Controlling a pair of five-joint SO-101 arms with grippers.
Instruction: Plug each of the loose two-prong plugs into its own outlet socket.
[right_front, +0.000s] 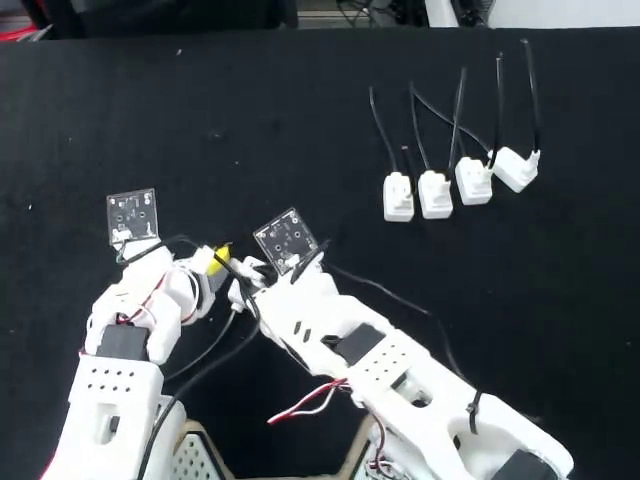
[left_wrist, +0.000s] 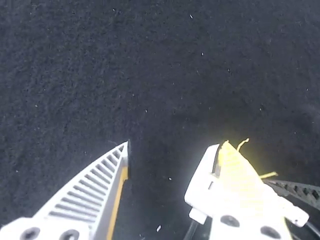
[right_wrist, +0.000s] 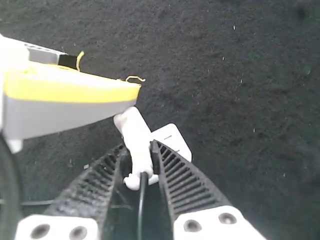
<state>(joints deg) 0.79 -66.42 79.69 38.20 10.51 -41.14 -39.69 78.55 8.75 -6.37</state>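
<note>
Entry: my right gripper has its jaws clamped tight on a white plug, gripped across the body, with the black cord running back between the fingers. Under the plug's tip I see a flat white piece on the black table; I cannot tell whether the two touch. My left gripper has its jaws spread wide with nothing between them, bare table below; its yellow-taped finger sits just beside the held plug. Landmark for positions: the row of four white corded blocks. The held plug and both grippers lie well apart from that row, to its left and nearer the arm bases in the high view. The row's blocks sit close side by side, their cords trailing off toward the table's far edge. I cannot tell whether each block is a plug alone or a plug seated in a socket.
</note>
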